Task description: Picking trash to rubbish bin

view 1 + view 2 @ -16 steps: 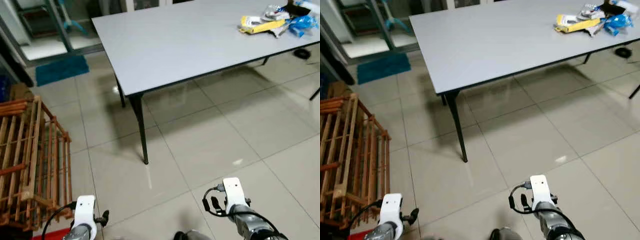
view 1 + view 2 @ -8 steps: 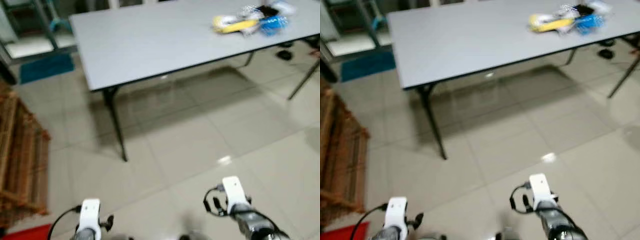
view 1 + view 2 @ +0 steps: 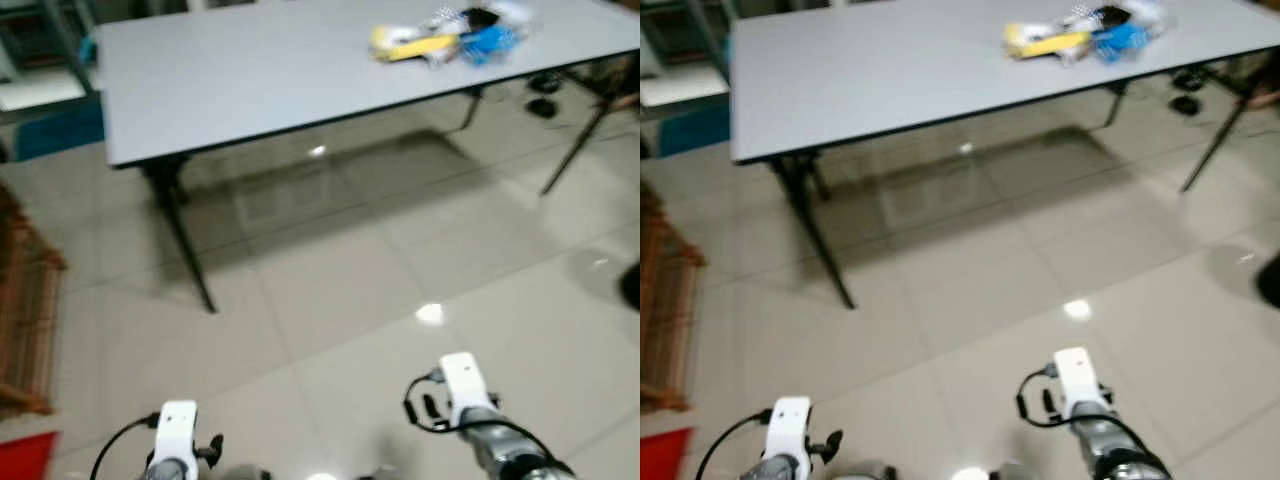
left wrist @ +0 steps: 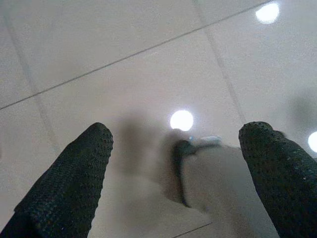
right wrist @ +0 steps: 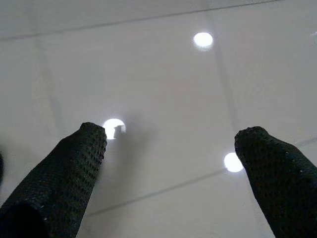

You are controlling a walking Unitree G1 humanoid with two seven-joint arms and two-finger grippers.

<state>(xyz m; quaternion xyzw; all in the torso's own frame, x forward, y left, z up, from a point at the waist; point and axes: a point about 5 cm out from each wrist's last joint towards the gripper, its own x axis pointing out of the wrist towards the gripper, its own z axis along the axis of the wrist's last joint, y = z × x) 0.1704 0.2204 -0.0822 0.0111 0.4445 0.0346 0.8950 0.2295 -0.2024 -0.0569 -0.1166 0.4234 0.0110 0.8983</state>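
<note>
Hanging low at the near edge of the head views, the left arm (image 3: 176, 440) and right arm (image 3: 470, 420) sit idle above the pale tiled floor (image 3: 400, 270). Seen from the wrists, the left pincer (image 4: 178, 163) has its black fingers (image 4: 64, 183) spread wide with nothing between them, pointing down at glossy tiles and light spots; the right pincer (image 5: 173, 168) is likewise spread wide and empty over the floor. Off to the robot's left, a wooden slatted crate (image 3: 25, 320) stands on the tiles, with a red patch (image 3: 25, 455) just near it at the frame's corner. Farther ahead stands a long grey counter (image 3: 250, 70) on thin black legs (image 3: 185, 240). Toward its far right end lies the trash (image 3: 440, 35), a blurred cluster of yellow, blue and white wrappers lying together on the top, well apart from both pincers.
</note>
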